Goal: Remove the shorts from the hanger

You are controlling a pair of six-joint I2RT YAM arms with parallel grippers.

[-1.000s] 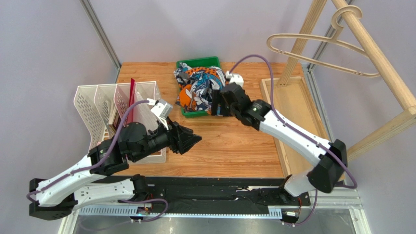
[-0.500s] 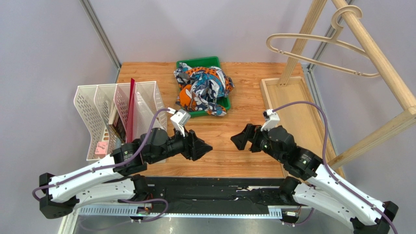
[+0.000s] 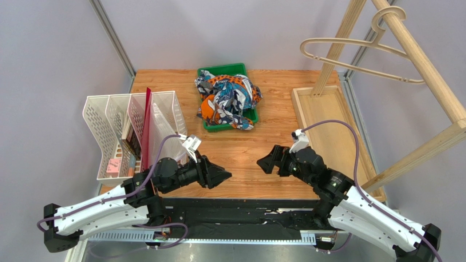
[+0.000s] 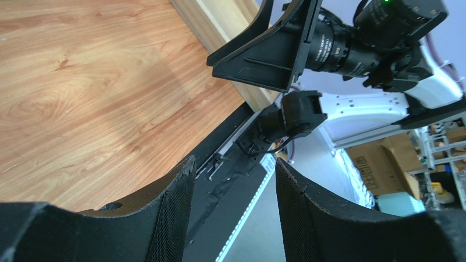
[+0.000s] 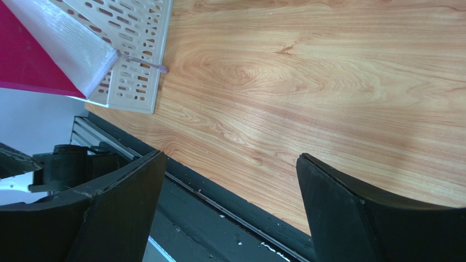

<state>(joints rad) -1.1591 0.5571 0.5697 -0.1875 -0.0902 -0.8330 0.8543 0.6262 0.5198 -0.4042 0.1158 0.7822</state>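
While the shorts (image 3: 227,101) lie crumpled in the green tray (image 3: 219,69) at twelve o'clock on the table (image 3: 273,109), spilling over its rim, the hanger (image 3: 361,69) hangs bare from the rack beam (image 3: 425,65) at two o'clock. Both arms sit low near six o'clock, tips facing each other. The left gripper (image 3: 225,176) has its jaws apart and empty. The right gripper (image 3: 262,162) stands spread wider, also holding nothing.
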